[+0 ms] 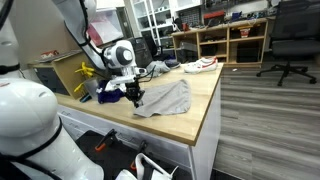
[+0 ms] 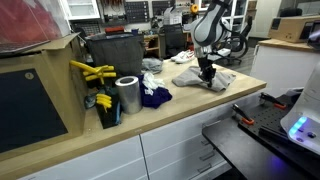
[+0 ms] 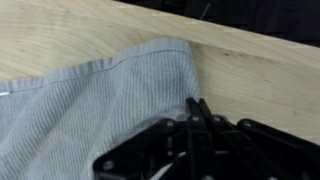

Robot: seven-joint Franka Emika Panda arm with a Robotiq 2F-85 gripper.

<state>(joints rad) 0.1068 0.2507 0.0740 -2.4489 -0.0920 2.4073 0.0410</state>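
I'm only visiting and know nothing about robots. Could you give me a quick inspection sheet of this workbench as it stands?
Surface: light wooden countertop over white cabinets.
Job's things: gray cloth spread on the countertop, with its hemmed edge at the gripper.
Clutter: dark blue cloth, metal can, yellow items and dark bin, all apart from the gray cloth.
Grippers: gripper down on the cloth's edge, fingers closed together, apparently pinching it.
Cables: a black one along the robot arm.
Surroundings: shelves and an office chair on a wood-look floor.
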